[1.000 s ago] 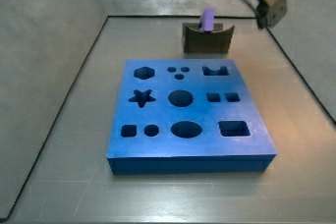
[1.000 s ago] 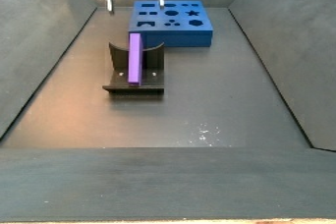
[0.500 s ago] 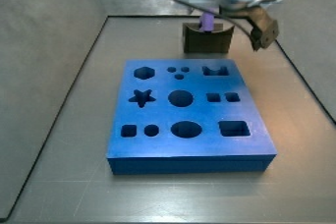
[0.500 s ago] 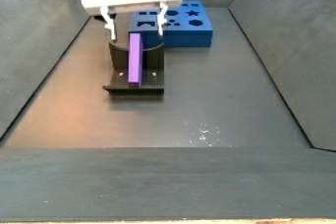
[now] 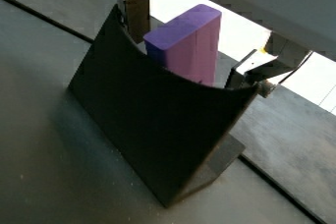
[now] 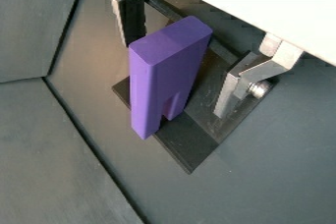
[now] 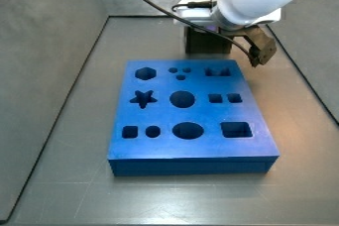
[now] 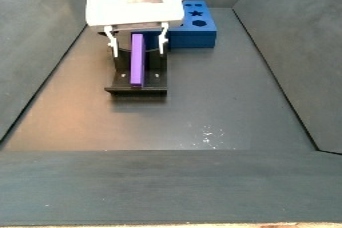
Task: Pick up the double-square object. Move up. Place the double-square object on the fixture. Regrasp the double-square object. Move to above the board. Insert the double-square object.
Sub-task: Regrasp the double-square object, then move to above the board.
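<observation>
The double-square object (image 8: 138, 60) is a light-purple block standing on edge in the dark fixture (image 8: 138, 84), in front of the blue board (image 8: 201, 30). My gripper (image 8: 136, 38) has come down over it and is open, one finger on each side of the block. Both wrist views show the double-square object (image 5: 192, 43) (image 6: 164, 76) between the fingers (image 5: 133, 10) (image 6: 242, 83), with a gap at the finger on one side. The gripper (image 5: 194, 51) (image 6: 184, 56) holds nothing. In a side view the gripper (image 7: 219, 34) hides the block, and the fixture (image 7: 203, 43) stands behind the board (image 7: 185, 111).
Grey sloping walls (image 7: 54, 61) (image 8: 287, 32) enclose the dark floor on both sides. The board's cutouts include a star (image 7: 143, 98) and round and square holes. The arm and its cable reach in from above the fixture.
The gripper has descended from above the fixture down around the purple block, its fingers now straddling it. The block and board have not moved.
</observation>
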